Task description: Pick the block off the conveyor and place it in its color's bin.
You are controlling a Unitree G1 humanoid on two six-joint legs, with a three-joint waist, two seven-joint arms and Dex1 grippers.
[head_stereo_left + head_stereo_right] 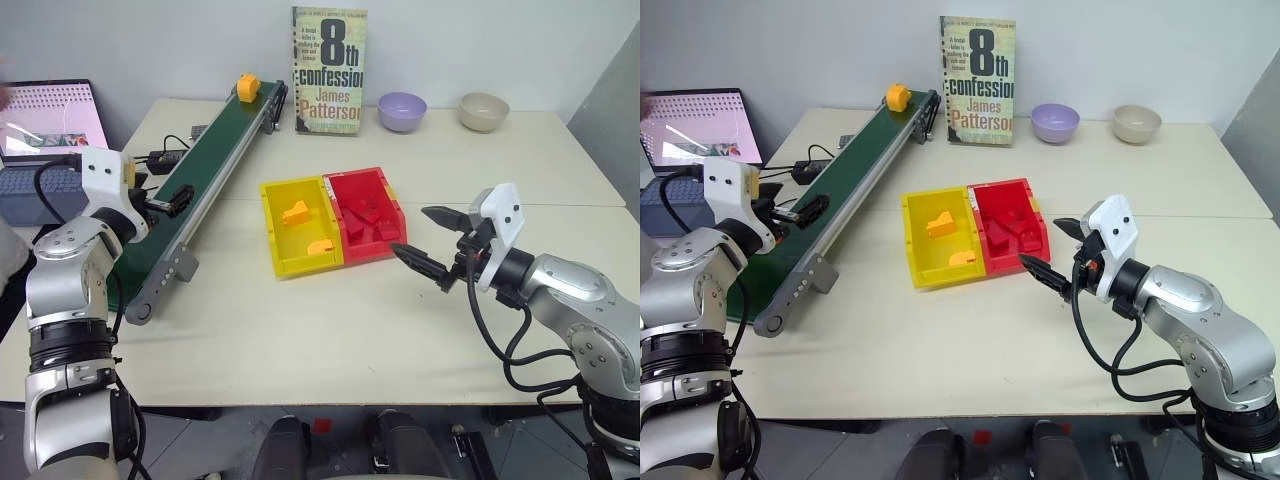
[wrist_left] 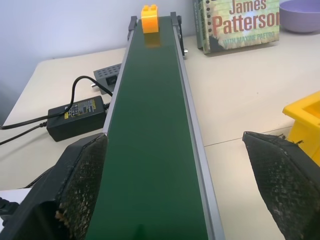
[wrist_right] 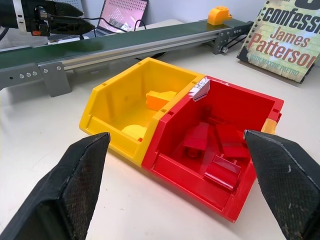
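The yellow-orange block [image 1: 246,87] sits at the far end of the dark green conveyor [image 1: 215,160], near the book. My left gripper [image 2: 175,142] is open, level over the belt's near stretch, pointing along the belt at the block [image 2: 149,18], well short of it. The yellow bin [image 1: 270,215] stands mid-table, joined to a red one, and holds two flatter yellow-orange pieces [image 1: 296,212]. My right gripper [image 1: 413,232] hovers open just right of the bins, with nothing between its fingers, facing them [image 3: 107,107].
The red bin [image 1: 360,175] holds several red blocks. A paperback book [image 1: 329,70] stands at the back, with a purple bowl [image 1: 402,110] and a beige bowl [image 1: 484,111] to its right. A laptop [image 1: 50,120] and a power adapter [image 2: 75,117] lie left of the conveyor.
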